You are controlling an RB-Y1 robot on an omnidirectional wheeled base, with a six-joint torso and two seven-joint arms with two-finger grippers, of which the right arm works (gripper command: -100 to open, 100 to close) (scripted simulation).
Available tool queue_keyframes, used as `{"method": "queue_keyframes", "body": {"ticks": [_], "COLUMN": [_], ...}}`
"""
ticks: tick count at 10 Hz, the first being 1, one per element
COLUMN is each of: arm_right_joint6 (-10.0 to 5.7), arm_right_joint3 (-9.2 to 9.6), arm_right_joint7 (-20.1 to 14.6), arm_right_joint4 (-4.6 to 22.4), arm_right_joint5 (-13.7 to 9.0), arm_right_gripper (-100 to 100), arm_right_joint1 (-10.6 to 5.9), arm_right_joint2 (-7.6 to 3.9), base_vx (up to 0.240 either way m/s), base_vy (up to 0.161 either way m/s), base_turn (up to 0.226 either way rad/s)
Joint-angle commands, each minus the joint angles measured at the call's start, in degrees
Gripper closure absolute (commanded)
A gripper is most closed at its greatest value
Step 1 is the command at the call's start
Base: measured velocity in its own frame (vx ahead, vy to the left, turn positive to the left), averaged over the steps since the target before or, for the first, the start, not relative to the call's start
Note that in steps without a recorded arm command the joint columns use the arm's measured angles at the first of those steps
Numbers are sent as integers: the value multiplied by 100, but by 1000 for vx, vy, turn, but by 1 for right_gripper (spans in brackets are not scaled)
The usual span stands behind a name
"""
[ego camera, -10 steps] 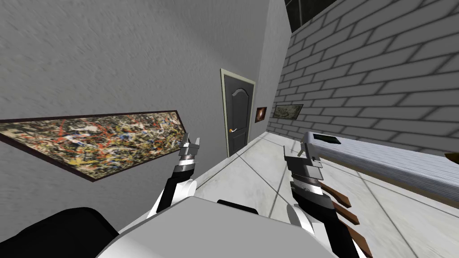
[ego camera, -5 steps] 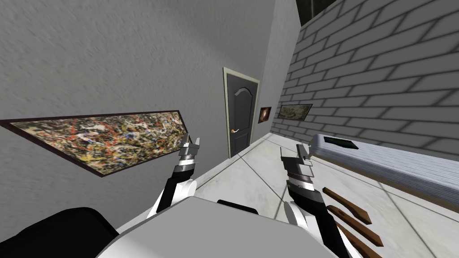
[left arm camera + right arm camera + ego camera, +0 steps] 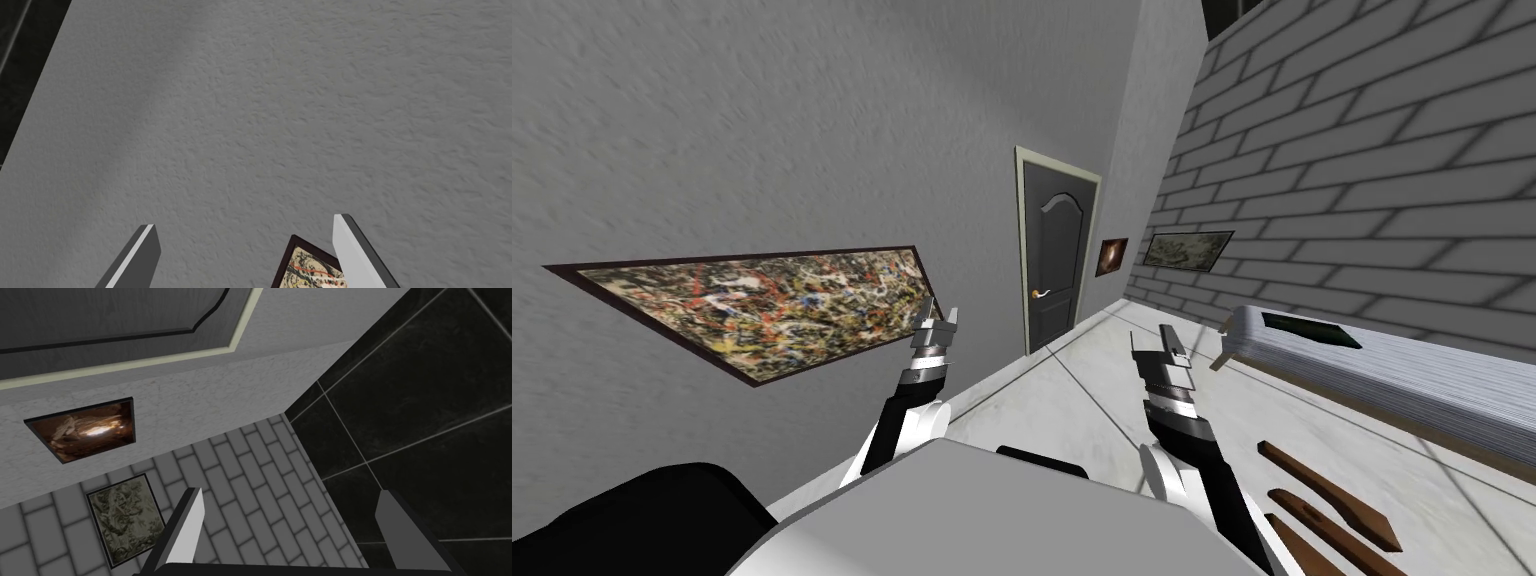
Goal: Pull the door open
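A dark grey panelled door (image 3: 1057,260) in a pale frame stands shut at the far end of the left wall, with a small brass lever handle (image 3: 1040,293) on its left side. Its upper part (image 3: 115,318) also appears in the right wrist view. My right gripper (image 3: 1157,347) is raised in front of my chest, well short of the door, open and empty (image 3: 287,528). My left gripper (image 3: 940,312) is raised beside the grey left wall, open and empty (image 3: 245,250).
A long splatter painting (image 3: 762,305) hangs on the left wall close to my left arm. A grey bed (image 3: 1392,370) lies along the brick wall on the right. Brown wooden slats (image 3: 1327,495) lie on the pale floor at the lower right. Two small pictures (image 3: 1112,255) hang near the door's corner.
My view has turned, so the door, bed and painting sit further right. The right gripper has moved slightly left and its hand has turned. The left arm holds still.
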Motion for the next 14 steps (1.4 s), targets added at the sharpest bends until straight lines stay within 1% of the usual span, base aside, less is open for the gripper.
{"method": "queue_keyframes", "body": {"ticks": [1,4,10,11,12,14], "arm_right_joint6": [-23,-67,-170,-170,-188,-225], "arm_right_joint3": [-15,-38,-93,-93,-103,-123], "arm_right_joint7": [1,2,5,5,6,7], "arm_right_joint4": [244,693,1701,1738,1924,2257], "arm_right_joint5": [6,17,43,43,48,57], "arm_right_gripper": [-100,-100,-100,-100,-100,-100], "arm_right_joint1": [-126,-345,-856,-856,-947,-1132], "arm_right_joint2": [-27,-78,-187,-187,-206,-243], "base_vx": [87,81,87,56,46,74], "base_vy": [-33,-40,-47,-34,-32,-52], "base_turn": [148,123,151,46,67,171]}}
